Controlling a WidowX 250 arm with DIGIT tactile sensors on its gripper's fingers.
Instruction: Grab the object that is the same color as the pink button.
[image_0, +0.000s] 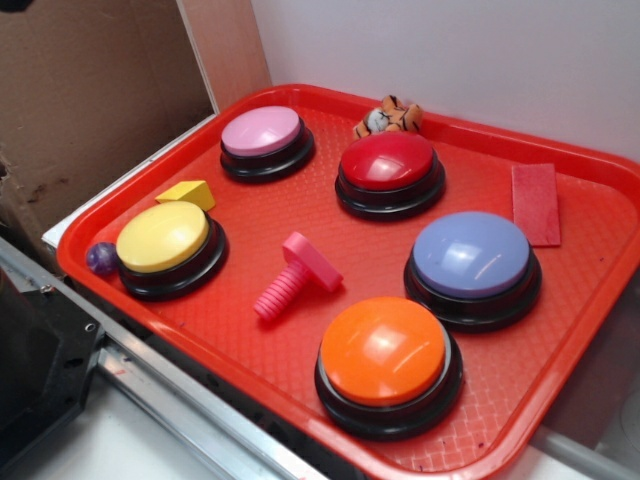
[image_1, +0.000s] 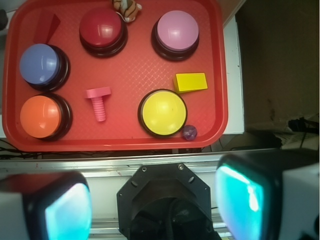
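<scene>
The end effector (image_1: 155, 205) gapes wide, empty, above the tray's (image_1: 120, 142) near edge; the pink bolt (image_1: 99, 102) lies at the pink button's (image_1: 175, 31) seven o'clock.

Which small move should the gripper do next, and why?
Probably travel forward over the tray toward the pink bolt. The gripper looks open and sits behind the tray edge, holding nothing; the bolt lies free between the orange button and the yellow button.
</scene>
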